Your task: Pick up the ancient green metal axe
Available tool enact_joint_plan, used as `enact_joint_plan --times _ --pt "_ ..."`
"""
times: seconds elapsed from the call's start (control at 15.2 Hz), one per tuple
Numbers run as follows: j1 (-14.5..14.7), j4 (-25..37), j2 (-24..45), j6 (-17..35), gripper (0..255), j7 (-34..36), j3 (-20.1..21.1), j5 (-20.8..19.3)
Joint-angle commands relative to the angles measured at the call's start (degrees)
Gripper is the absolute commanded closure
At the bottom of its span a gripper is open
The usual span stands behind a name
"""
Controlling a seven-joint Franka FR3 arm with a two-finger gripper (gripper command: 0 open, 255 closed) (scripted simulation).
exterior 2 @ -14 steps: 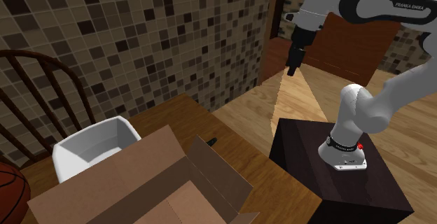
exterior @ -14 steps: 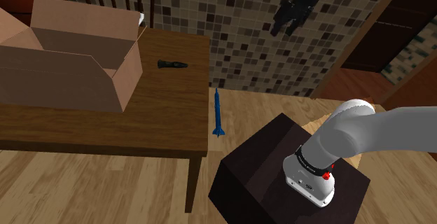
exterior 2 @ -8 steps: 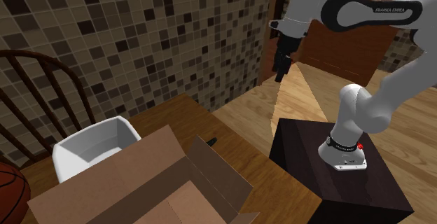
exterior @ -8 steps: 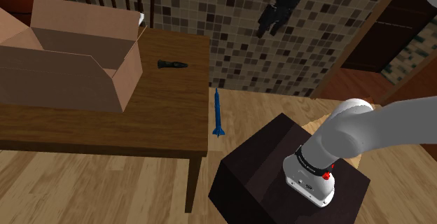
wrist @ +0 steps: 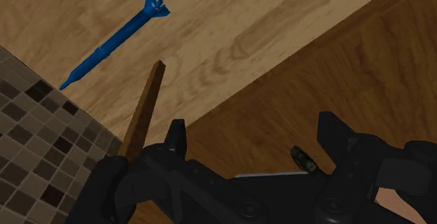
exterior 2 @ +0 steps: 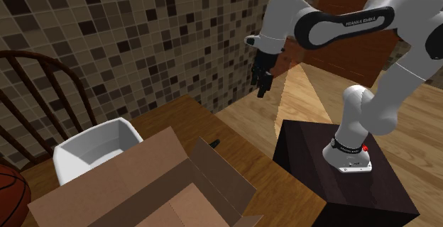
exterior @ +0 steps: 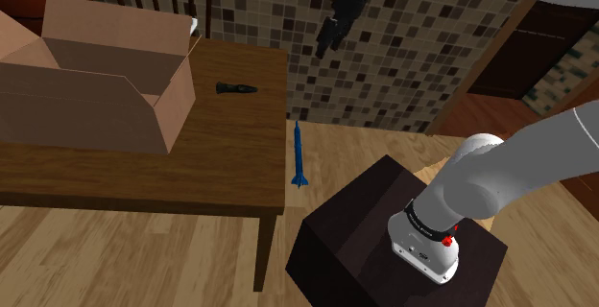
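Lettering on the arm (exterior 2: 334,25) reads "FRANKA EMIKA". A wooden worktop (exterior: 221,156) stands on a plank floor (exterior: 115,257) against a mosaic-tiled wall (exterior: 384,65). In the shoulder view the dark axe (exterior: 235,88) lies flat on the worktop at 3 o'clock from an open cardboard box (exterior: 86,94). The jaws stand wide apart and empty in mid-air at the axe's 1 o'clock, touching nothing.

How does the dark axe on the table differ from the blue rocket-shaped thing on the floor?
The small dark green axe lies on the wooden table; the slim blue rocket-shaped object is on the floor beside it. The axe is dark and stubby; the blue object is bright, slender and finned. Neither is held by the hand.
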Motion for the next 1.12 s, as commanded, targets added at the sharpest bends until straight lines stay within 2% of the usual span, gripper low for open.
enact_joint_plan --times 0.0,0.53,1.06 --pt "1.0 2.2 4.2 1.9 0 -2.7 0.1 0.1" --pt "4.6 11.7 19.4 7.0 0 -11.7 2.2 -0.1" --pt "7.8 23.4 33.9 9.4 0 -19.1 5.3 -1.9"
